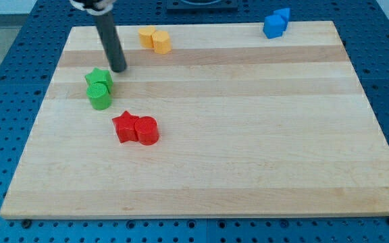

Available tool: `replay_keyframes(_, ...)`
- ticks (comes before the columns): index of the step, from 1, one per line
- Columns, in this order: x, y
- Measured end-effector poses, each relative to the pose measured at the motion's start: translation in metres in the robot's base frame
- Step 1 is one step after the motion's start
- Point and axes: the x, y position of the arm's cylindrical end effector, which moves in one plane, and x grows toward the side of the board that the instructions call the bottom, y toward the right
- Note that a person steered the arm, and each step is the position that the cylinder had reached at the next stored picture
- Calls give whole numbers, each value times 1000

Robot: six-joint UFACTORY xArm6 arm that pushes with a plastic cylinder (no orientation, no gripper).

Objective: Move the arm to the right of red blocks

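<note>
Camera view is showing a pale wooden board (248,135) lying on a blue perforated table (19,40), with small coloured blocks sitting in pairs on it. The dark rod (108,37) is coming down from the view's top left, and my tip (119,68) is resting on the board in the upper left part, just above and to the view's right of the green pair. There is no pincer on this arm at all, only the straight rod, so nothing is opening, closing or clamping on anything.

The red blocks are sitting left of the board's centre: a red star (123,127) is touching a red cylinder (146,129), the cylinder lying on the view's right side of the star. My tip is standing well apart from them, toward the view's top and slightly to the left of the cylinder, with the green pair in between and a bit to the left.

The green star (99,78) is sitting just above a green cylinder (99,96), the two touching. Near the top edge, two yellow blocks (154,39) are pressing together side by side; the right one is looking like a hexagonal prism, while the left one's shape is hard to make out. At the top right corner, two blue blocks (275,23) are huddling together, partly over the board's edge, their exact shapes unclear.
</note>
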Motion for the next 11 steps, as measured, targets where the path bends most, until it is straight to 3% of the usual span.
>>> replay_keyframes(1, 0, 3)
replay_keyframes(3, 54, 24)
replay_keyframes(4, 67, 86)
replay_keyframes(5, 65, 118)
replay_keyframes(6, 92, 140)
replay_keyframes(9, 175, 140)
replay_keyframes(11, 175, 133)
